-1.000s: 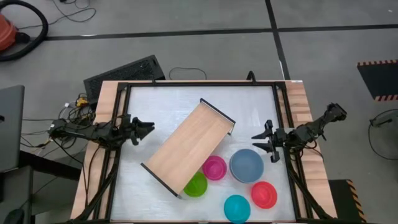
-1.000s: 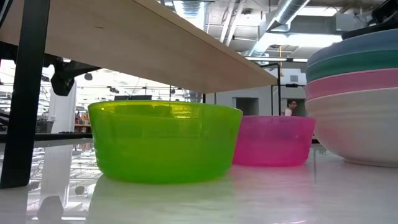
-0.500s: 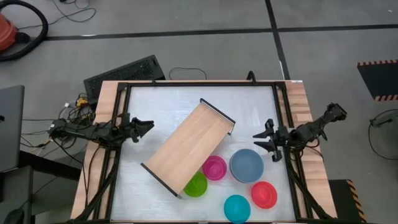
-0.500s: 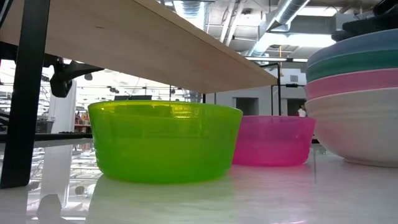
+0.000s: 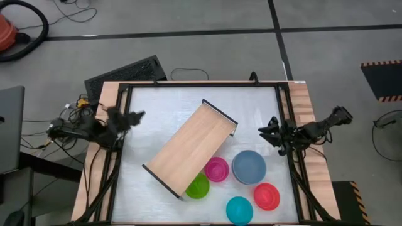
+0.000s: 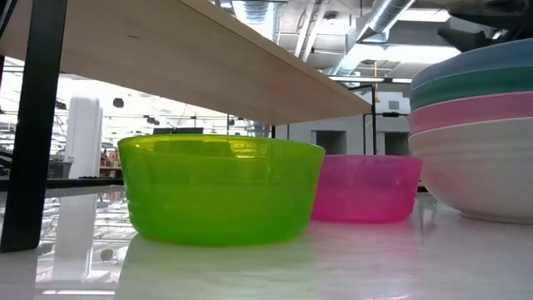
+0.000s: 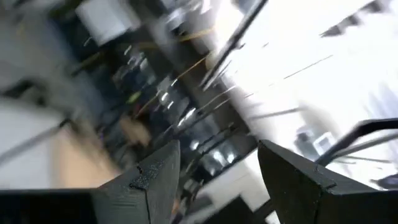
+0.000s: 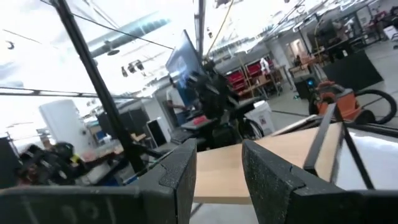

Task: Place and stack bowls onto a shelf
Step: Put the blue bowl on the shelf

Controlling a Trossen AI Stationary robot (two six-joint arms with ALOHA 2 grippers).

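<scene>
The right pincer [image 5: 271, 133], released and empty, has the shelf [image 5: 191, 147] just beside it; the blue bowl [image 5: 249, 166] could knock that.

shelf [image 5: 191, 147] diagonal, bowls [image 5: 249, 167] beside

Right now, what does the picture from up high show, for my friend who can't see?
A long wooden shelf lies slanted on a white table, with five bowls beside it: lime green, magenta, blue, red, cyan.
</scene>
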